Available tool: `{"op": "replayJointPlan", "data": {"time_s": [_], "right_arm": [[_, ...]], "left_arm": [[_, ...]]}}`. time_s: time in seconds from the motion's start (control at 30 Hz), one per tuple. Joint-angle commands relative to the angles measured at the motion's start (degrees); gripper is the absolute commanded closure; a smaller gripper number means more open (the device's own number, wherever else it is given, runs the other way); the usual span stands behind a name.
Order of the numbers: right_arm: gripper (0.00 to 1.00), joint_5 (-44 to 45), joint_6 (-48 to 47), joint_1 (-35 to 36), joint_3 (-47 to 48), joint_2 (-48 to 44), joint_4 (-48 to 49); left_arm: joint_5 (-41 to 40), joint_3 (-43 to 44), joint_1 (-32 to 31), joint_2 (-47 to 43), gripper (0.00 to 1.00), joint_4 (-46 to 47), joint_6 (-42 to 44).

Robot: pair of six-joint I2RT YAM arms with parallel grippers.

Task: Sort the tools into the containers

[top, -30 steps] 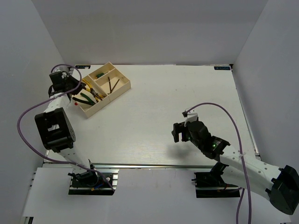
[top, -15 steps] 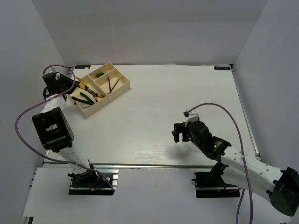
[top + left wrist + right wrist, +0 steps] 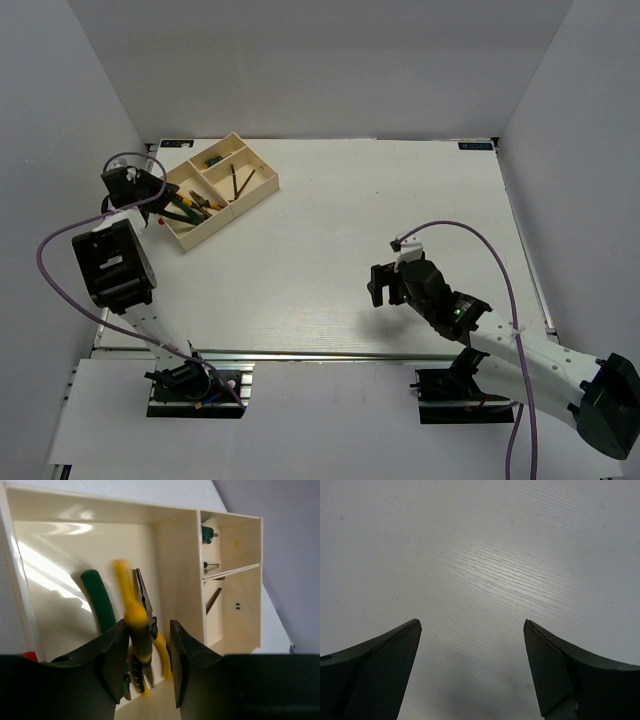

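White bench (image 3: 380, 200), boxed in by plain pale walls (image 3: 300, 60); both arm bases are seen at the near edge. A cream tray (image 3: 258, 197) is set askew toward the far-left corner and is divided into one long section and two smaller ones.

Long section: yellow-handled pliers (image 3: 135, 625) and a green-handled tool (image 3: 100, 605) are laid close alongside each other. In the left wrist view the pliers are smeared by blur, so their exact outline cannot be made out.

Small sections: a green piece (image 3: 207, 532) is seen in one, thin dark rods (image 3: 240, 182) in the other.

Left gripper (image 3: 148, 625): positioned at the left end of the tray, over the long section. Its fingers (image 3: 112, 670) are parted only narrowly, and the yellow-handled pliers are framed between them. Whether the pliers are pinched or lie loose in the tray cannot be told.

Right gripper (image 3: 471, 622): held over bare bench right of centre, toward the near side, well apart from the tray. Its fingers are spread wide and only the bench surface is seen between them.

A small red object (image 3: 162, 223) is noted on the bench, just beside the outer wall of the tray near the left gripper.
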Motion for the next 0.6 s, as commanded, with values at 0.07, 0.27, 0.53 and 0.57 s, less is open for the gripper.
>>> {"op": "replayJointPlan", "data": {"time_s": [0.07,0.27,0.53,0.57], "right_arm": [[0.12,0.0,0.1,-0.1,1.3,1.1,1.0],[0.11,0.1,0.9,0.0,2.0,1.1,1.3],[0.11,3.5,2.1,0.0,4.4,-2.4,-0.7],[0.11,3.6,2.3,0.0,4.7,-3.3,-1.0]], "left_arm": [[-0.1,0.7,-0.8,-1.9,0.37,-0.4,2.0],[-1.8,-0.1,-1.4,-8.5,0.08,-3.4,4.3],[-5.3,-5.8,-4.8,-28.1,0.02,-13.9,10.0],[-5.6,-8.4,-5.6,-30.1,0.02,-14.7,10.1]]}}
